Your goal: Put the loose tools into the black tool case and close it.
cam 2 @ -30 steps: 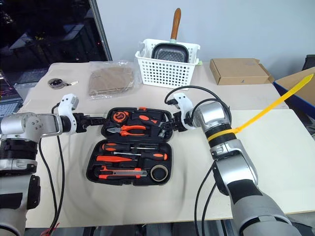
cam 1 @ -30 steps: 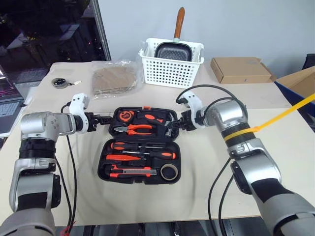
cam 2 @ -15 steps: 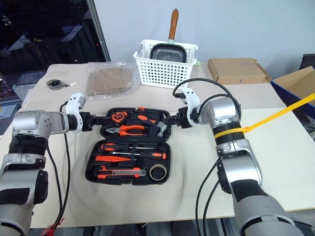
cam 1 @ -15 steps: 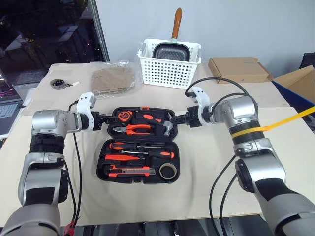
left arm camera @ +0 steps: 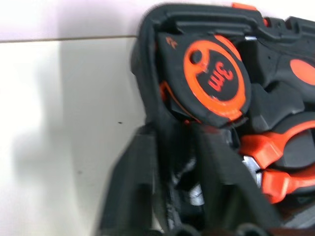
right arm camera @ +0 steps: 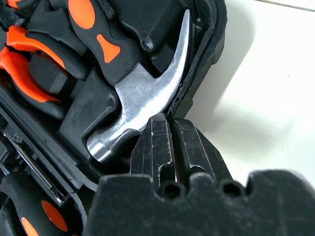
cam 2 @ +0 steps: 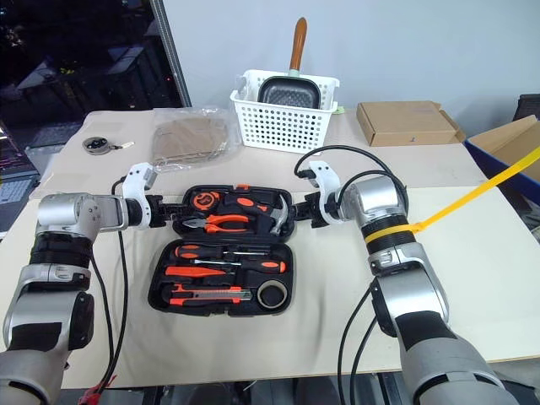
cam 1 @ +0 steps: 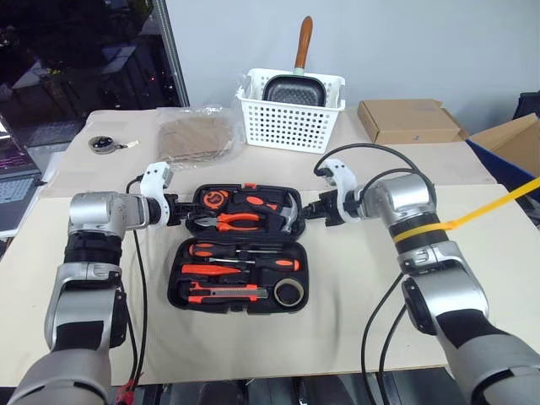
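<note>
Left eye view has the case (cam 1: pixel 240 250) lying open at frame centre on the table (cam 1: pixel 354 295), its two halves side by side, the far half above the near half in the picture. The near half holds two screwdrivers (cam 1: pixel 240 251), a red stick tool (cam 1: pixel 209 271), a knife (cam 1: pixel 226 294) and a tape roll (cam 1: pixel 289 293) at its lower right corner. The far half holds pliers (cam 1: pixel 232 222), a hammer (cam 1: pixel 287 215) and an orange tape measure (left arm camera: pixel 214 78).

The left gripper (cam 1: pixel 186 215) sits at the left edge of the far half; in the left wrist view its fingers (left arm camera: pixel 135 182) are pinched on the case rim, one either side of the wall, just below the tape measure. The right gripper (cam 1: pixel 307 214) sits at the right edge of the same half; in the right wrist view its fingers (right arm camera: pixel 160 142) are pressed nearly together on the rim beside the hammer's claw.

Above the case, at upper centre, stands a white basket (cam 1: pixel 292 114) with a pan (cam 1: pixel 295 87) in it. A cardboard box (cam 1: pixel 411 120) lies at upper right.
</note>
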Controlling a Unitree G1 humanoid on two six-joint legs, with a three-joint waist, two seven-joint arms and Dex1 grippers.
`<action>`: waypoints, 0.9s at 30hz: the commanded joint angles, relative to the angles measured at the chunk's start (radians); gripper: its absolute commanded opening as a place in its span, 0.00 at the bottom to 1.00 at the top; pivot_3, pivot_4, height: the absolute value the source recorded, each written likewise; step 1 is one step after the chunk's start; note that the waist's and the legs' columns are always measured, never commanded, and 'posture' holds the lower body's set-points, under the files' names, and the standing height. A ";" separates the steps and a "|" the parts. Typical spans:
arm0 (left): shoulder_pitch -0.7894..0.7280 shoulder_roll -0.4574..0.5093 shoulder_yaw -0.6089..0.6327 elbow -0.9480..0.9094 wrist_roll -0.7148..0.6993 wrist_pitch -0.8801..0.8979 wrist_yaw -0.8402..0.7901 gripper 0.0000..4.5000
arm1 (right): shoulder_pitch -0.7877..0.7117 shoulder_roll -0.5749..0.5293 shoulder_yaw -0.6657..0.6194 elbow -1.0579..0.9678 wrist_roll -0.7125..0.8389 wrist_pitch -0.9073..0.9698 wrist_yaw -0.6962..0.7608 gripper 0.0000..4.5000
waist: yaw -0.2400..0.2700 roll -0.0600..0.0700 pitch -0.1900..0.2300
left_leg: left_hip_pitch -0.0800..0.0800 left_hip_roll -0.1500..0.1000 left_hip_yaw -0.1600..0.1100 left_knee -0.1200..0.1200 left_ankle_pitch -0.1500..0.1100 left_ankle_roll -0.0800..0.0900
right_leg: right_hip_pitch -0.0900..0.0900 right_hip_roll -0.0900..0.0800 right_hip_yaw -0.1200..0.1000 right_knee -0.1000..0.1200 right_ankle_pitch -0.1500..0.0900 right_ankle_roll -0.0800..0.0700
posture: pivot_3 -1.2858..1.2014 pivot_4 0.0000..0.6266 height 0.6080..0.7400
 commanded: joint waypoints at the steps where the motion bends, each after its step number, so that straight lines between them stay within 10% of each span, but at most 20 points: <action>1: 0.008 -0.017 0.018 -0.025 0.003 -0.010 0.005 0.01 | 0.008 -0.004 -0.002 -0.035 -0.001 -0.025 0.005 0.00 | 0.001 0.000 0.000 | 0.000 0.000 0.000 0.000 0.000 0.000 | 0.000 0.000 0.000 0.000 0.000 0.000 | 0.52 0.24 1.00; 17: -0.049 -0.135 0.066 -0.019 0.074 -0.416 0.004 0.01 | 0.046 0.064 -0.097 -0.077 -0.058 -0.615 -0.078 0.00 | 0.001 0.000 0.000 | -0.003 -0.001 0.000 0.000 0.004 0.000 | -0.002 -0.002 0.000 0.000 0.004 0.001 | 0.52 0.24 1.00; 27: 0.265 -0.070 -0.056 -0.307 0.218 -0.877 -0.155 0.01 | 0.265 0.040 -0.123 -0.213 -0.087 -1.010 -0.056 0.00 | -0.008 0.000 0.000 | -0.007 -0.001 0.007 -0.008 0.004 0.000 | -0.014 -0.003 0.000 -0.001 0.004 0.002 | 0.52 0.24 1.00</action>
